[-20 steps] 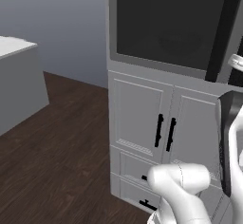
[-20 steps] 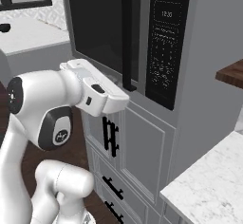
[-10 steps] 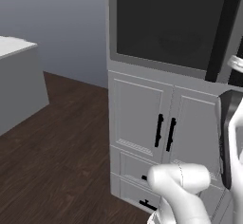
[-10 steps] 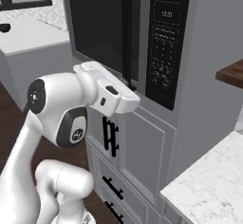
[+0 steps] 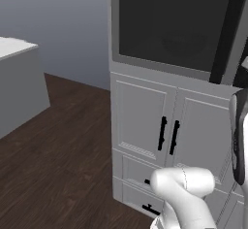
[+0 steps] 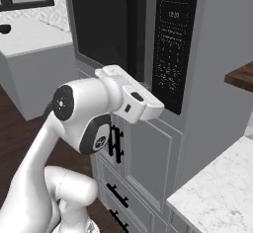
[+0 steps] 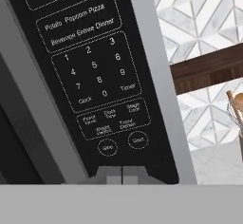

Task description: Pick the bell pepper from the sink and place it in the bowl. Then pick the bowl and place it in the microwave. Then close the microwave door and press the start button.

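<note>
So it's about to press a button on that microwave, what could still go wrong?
The shut two-finger gripper sits just below two round buttons set close together on the black control strip, so it may hit the wrong one. Its tips line up between them, so a straight push might land on neither.

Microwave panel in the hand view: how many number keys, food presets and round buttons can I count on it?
number keys: 10
food presets: 6
round buttons: 2
Total: 18
</note>
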{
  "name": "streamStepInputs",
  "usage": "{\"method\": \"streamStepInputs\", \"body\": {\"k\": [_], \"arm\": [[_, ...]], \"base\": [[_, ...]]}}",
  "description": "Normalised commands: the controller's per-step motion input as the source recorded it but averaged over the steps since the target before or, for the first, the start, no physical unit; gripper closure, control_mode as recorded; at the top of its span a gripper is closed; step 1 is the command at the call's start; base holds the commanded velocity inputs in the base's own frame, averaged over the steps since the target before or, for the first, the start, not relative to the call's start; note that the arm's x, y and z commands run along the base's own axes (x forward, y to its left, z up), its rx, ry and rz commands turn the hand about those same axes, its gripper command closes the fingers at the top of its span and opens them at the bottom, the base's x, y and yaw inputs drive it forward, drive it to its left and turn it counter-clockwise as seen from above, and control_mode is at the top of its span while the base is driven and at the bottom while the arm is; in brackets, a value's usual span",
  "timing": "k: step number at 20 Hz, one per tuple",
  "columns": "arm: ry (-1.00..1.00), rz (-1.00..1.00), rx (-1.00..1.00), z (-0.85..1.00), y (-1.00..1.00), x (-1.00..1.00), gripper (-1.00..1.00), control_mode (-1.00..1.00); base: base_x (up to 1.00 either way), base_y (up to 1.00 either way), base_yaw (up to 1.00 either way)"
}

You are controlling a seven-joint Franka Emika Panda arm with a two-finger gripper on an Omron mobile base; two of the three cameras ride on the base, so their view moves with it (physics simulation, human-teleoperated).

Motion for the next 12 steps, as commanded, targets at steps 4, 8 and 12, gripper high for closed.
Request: {"method": "streamStepInputs", "body": {"k": [4,8,12], "arm": [[0.0,0.0,0.0,0.0,-0.25,0.01,1.0,-1.0],[0.0,0.0,0.0,-0.07,-0.09,0.08,1.0,-1.0],[0.0,0.0,0.0,-0.08,-0.03,0.12,1.0,-1.0]], "base": [[0.0,0.0,0.0],[0.0,0.0,0.0],[0.0,0.0,0.0]]}}
